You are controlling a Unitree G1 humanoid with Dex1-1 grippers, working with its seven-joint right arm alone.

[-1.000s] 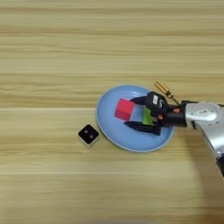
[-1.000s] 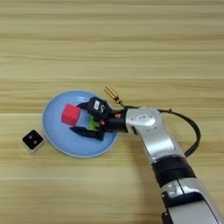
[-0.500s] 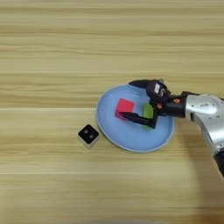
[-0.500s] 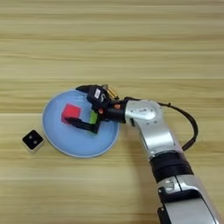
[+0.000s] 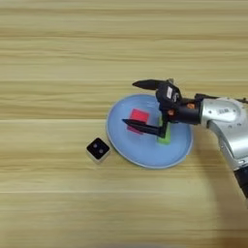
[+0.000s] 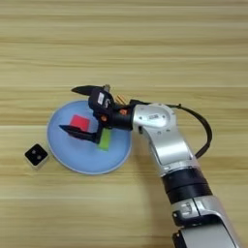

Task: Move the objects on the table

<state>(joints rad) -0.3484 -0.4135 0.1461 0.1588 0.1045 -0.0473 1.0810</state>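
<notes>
- Sitting on the blue plate (image 5: 145,157): the red cube (image 5: 139,117) left of centre and the green block (image 5: 164,136) just to its right. Both lie flat; whether they touch I cannot tell.
- Black cube (image 5: 98,149) rests on the bare counter (image 5: 58,58), just off the plate's left rim and apart from it.
- Screwdriver (image 6: 119,100): only a bit of orange handle shows behind the end effector at the plate's far right rim; the shaft is hidden, so its exact lie is unclear.
- Task names no goal. Judging by the layout, two objects are on the plate and two are off it; if the plate is the gathering place, the job is about half done, with the black cube and screwdriver left. If the aim is to clear the plate, red cube and green block remain.
- End effector (image 5: 140,105): fingers spread wide, one reaching out over the plate's far rim, the other held well above the plate, passing over the red cube.
- It holds nothing. The red cube sits on the plate below the raised fingers.
- Silver forearm (image 6: 160,127) comes in from the right, over the plate's right edge.
</notes>
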